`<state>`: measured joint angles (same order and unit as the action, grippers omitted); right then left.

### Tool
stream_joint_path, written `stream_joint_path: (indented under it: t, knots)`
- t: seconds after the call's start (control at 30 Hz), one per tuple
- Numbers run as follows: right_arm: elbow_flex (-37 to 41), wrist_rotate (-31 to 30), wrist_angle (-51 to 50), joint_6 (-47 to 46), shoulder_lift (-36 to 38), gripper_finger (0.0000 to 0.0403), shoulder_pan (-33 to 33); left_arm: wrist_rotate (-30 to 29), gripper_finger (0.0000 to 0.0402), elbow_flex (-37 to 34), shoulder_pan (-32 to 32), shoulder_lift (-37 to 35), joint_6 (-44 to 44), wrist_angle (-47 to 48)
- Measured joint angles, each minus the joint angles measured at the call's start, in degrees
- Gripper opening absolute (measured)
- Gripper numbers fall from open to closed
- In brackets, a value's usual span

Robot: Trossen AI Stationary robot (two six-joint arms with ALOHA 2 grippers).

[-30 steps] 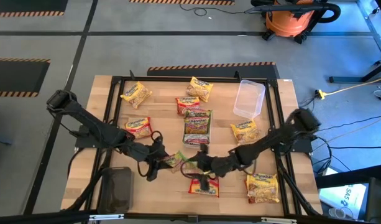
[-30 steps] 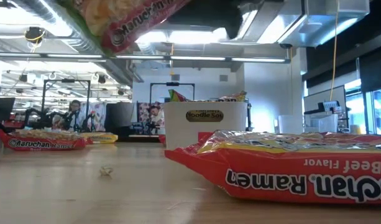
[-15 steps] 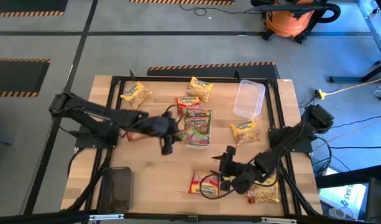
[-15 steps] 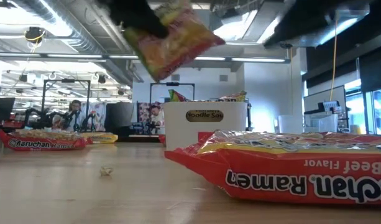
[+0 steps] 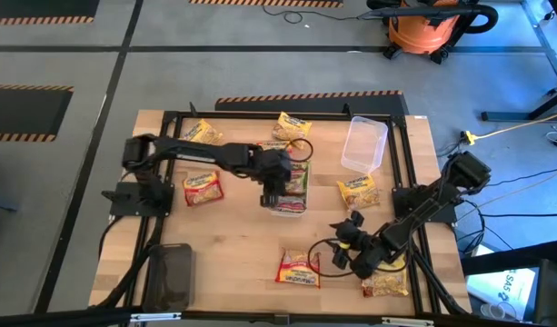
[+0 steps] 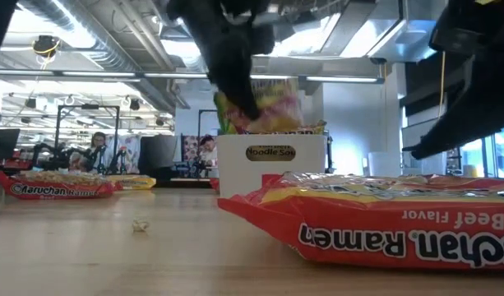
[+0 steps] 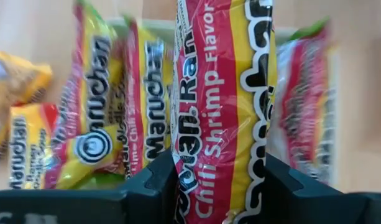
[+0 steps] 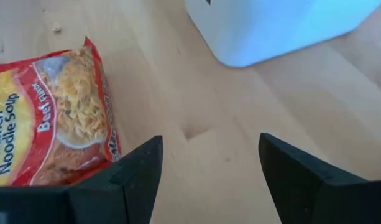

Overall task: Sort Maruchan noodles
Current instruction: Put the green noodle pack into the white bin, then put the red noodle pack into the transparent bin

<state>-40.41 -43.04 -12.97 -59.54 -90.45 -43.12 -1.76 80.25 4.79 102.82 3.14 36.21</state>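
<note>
A crinkly red-and-yellow Chili Shrimp Maruchan noodle packet (image 7: pixel 224 106) is pinched on edge between the left gripper's (image 5: pixel 274 188) dark fingers, above the white rectangular tray (image 5: pixel 288 208) holding more upright packets near the middle of the wooden table (image 5: pixel 233 263). The right gripper (image 5: pixel 350 241) hovers with jaws spread and empty just beside a flat red Beef Flavor packet (image 5: pixel 298 270) on the table's near side, with a clear plastic tray (image 5: pixel 364 143) farther back

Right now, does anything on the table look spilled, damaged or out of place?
Nothing looks damaged. A small pale crumb lies on the wooden table, the only stray bit. The left gripper holds a red-and-yellow Chili Shrimp packet over the white tray of packets; the right gripper is open beside a red Beef packet.
</note>
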Motion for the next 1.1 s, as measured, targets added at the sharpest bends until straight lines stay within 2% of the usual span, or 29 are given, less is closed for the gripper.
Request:
stream_joint_path:
  t: [0.37,0.53,0.7,0.9,1.1]
  knots:
    - [0.2,-0.5,2.1,-1.6,0.0,0.0241,-1.2,3.9,0.0143,0.7,0.0,9.3,0.3,-0.6]
    - [0.2,-0.9,3.6,-1.6,0.0,0.0241,-1.2,3.3,0.017,0.6,-0.2,10.0,0.2,-1.1]
    - [0.2,-0.9,4.4,-1.6,0.0,0.0241,-1.1,3.1,0.0199,0.6,-0.3,8.7,-0.5,-0.2]
    - [0.2,0.4,5.1,-1.7,0.0,0.0241,-1.1,2.5,0.02,3.7,-1.1,6.1,-1.3,6.0]
    - [0.2,0.9,6.6,-1.4,0.0,0.0241,-1.1,-0.2,0.02,8.0,-2.8,2.3,-2.1,7.3]
